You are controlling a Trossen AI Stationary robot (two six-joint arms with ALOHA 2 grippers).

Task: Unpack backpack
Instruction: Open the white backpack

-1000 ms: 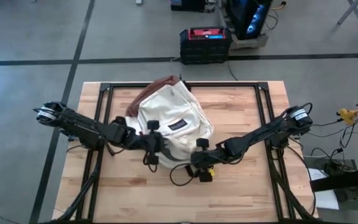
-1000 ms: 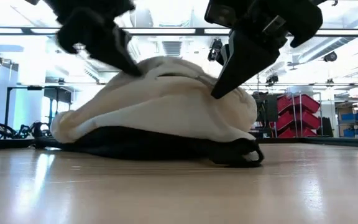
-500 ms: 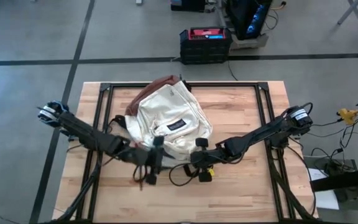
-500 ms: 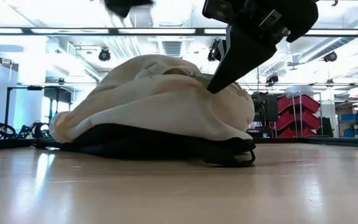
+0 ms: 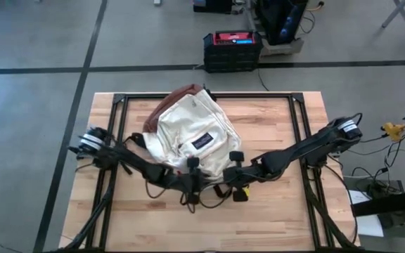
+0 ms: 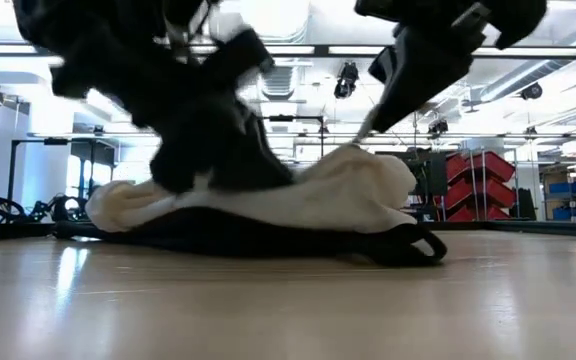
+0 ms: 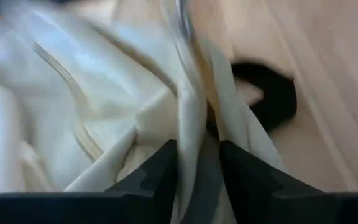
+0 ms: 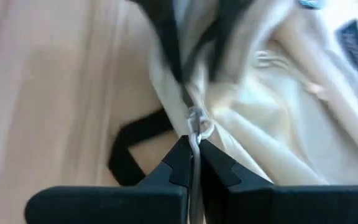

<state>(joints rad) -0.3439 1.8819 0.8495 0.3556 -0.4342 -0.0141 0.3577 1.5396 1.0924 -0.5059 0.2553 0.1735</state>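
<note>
The cream-white backpack lies flat on the wooden counter, toward its far middle, with the reddish-brown base pointing away from the arms and a dark logo patch on the front pocket. Black straps trail out from under its near edge onto the wood. The left pincer is at the near edge of the bag, its two fingers part open either side of a raised fold of cream fabric, closing on it. The right pincer is just beside it at the same edge, fingers drawn together on a small metal zipper pull on the bag's seam. In the low view the bag is flattened under both arms.
</note>
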